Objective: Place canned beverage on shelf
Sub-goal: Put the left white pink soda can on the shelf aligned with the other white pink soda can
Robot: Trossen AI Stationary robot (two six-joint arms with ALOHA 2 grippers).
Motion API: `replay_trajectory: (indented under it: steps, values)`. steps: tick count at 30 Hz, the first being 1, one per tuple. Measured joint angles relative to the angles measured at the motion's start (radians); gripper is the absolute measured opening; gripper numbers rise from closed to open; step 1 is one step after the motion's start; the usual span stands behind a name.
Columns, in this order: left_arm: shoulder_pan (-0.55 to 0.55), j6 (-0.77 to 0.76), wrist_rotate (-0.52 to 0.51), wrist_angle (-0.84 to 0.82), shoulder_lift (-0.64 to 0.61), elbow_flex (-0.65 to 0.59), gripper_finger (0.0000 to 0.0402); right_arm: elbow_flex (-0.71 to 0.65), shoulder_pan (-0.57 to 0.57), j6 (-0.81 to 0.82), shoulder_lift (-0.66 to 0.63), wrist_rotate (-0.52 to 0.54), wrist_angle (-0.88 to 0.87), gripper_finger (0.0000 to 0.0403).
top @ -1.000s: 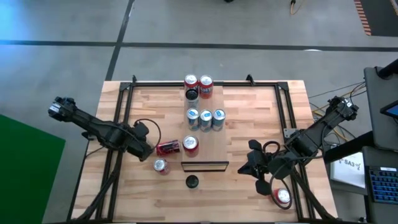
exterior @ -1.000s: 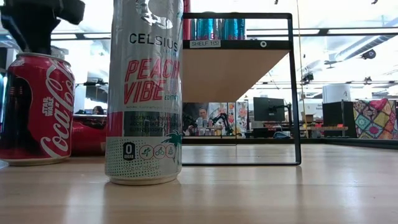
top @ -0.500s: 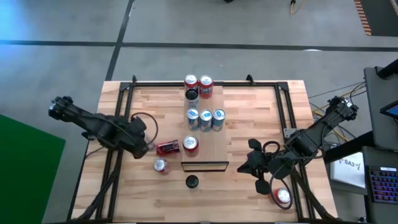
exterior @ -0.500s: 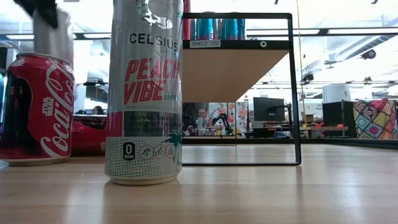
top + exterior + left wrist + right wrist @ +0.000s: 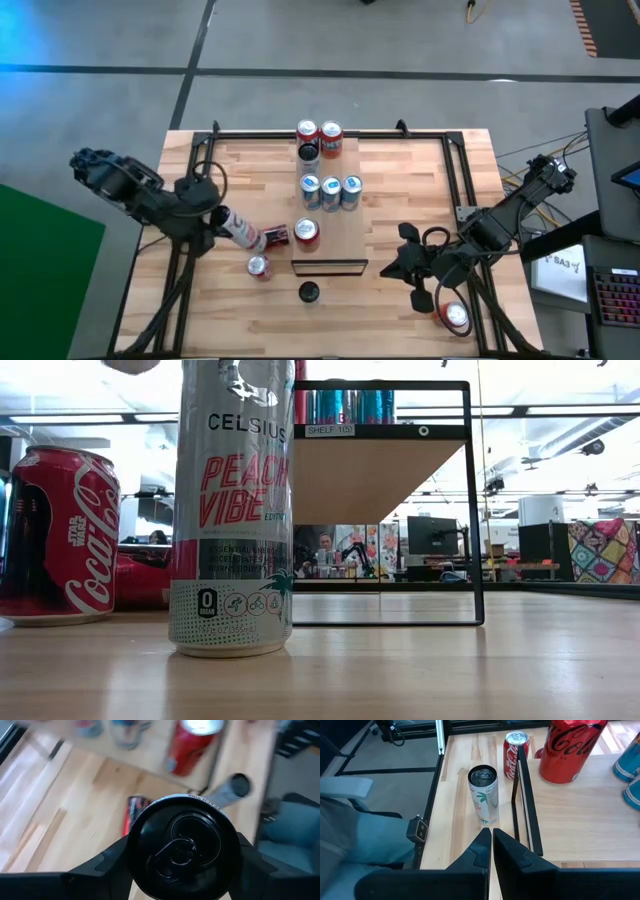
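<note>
Your left gripper [image 5: 222,221] pinches a can [image 5: 238,230] off the table, so carry it over the shelf [image 5: 340,225] and set it upright; right fingers pressed together.

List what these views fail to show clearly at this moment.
- Left hand: held can blocks the lower middle of the left wrist view, hiding the table behind it.
- That can's label: too small in the high view.
- Shelf cans: blurred in the left wrist view.
- Low view: Celsius can blocks the table behind it.

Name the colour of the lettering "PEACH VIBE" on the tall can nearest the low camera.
Pinkish red on a silver-white tall can; the low view shows it best.
</note>
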Motion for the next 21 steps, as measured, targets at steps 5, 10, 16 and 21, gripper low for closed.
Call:
replay_trajectory:
  steps: [5,10,16,21]
  values:
    - [-0.105,0.153,0.019,0.01,0.05,0.104,0.0228,0.0,0.0,-0.022,0.0,0.0,0.018,0.0009]
    - [-0.175,0.327,0.015,0.2,0.124,0.161,0.0228,0.0,0.0,-0.094,0.0,-0.002,0.075,0.0009]
    - [-0.193,0.447,-0.006,0.225,0.263,0.259,0.0228,0.0,0.0,-0.188,0.0,-0.002,0.207,0.0009]
    - [-0.193,0.558,-0.024,0.219,0.398,0.383,0.0228,0.0,-0.003,-0.275,0.042,-0.019,0.354,0.0009]
